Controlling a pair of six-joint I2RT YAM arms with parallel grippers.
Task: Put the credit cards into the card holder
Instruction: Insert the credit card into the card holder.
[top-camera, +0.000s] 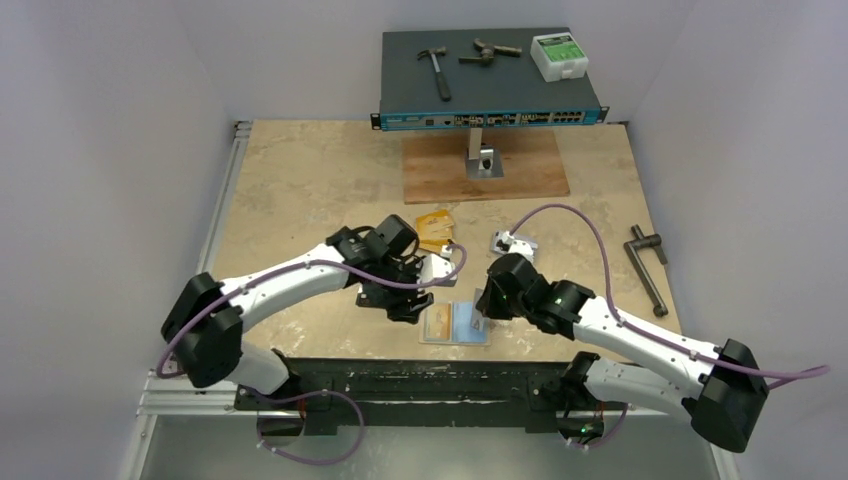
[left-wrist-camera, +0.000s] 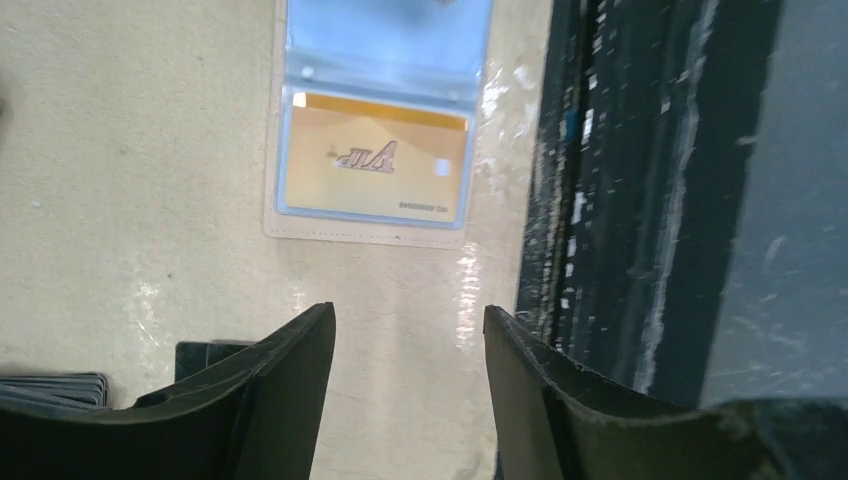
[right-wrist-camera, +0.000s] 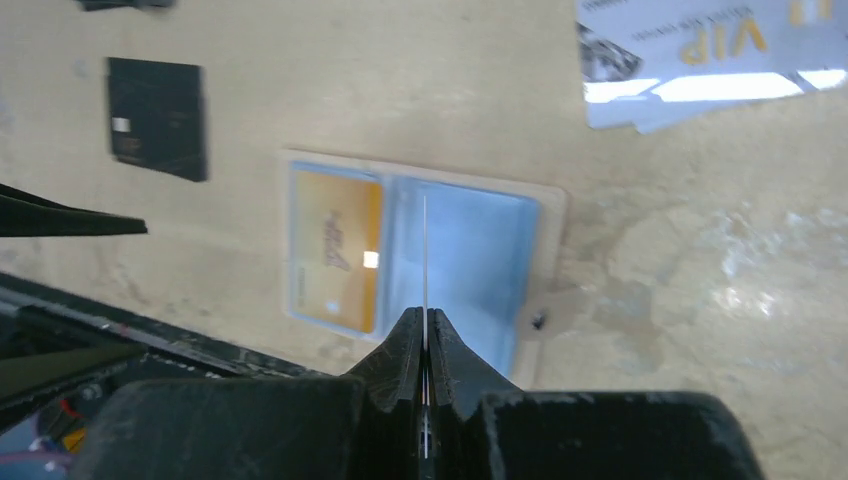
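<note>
Your right gripper (right-wrist-camera: 425, 318) is clamped tight on a single credit card (right-wrist-camera: 425, 250). The card shows edge-on as a thin pale line, so you cannot tell its colour. It stands over the bare light-blue right pocket of the card holder (right-wrist-camera: 550, 215); whether its far edge touches the pocket cannot be told.

The card holder lies open and flat at the near edge of the bench (top-camera: 300, 180), about midway along it and just short of the black rail. Its snap tab juts from the right side. The left pocket holds an orange-gold card (left-wrist-camera: 375, 160) marked "VIP"; a row of small digits along one edge is too fine to read.

Your left gripper (left-wrist-camera: 405, 318) hovers over bare bench just beside the holder's left end. Its jaws stand well apart with nothing between them.

Silvery cards (right-wrist-camera: 700, 50), fanned and lettered "VIP" in gold, lie beyond the holder to its right. A black square piece (right-wrist-camera: 157, 118) lies beyond its left end. A loose pile of orange-gold cards (top-camera: 435, 228) sits toward the middle of the bench.

At the far edge, a hammer (top-camera: 437, 72) and a green-and-white box (top-camera: 558, 55), its label unreadable, rest on a network switch (top-camera: 490, 90).
</note>
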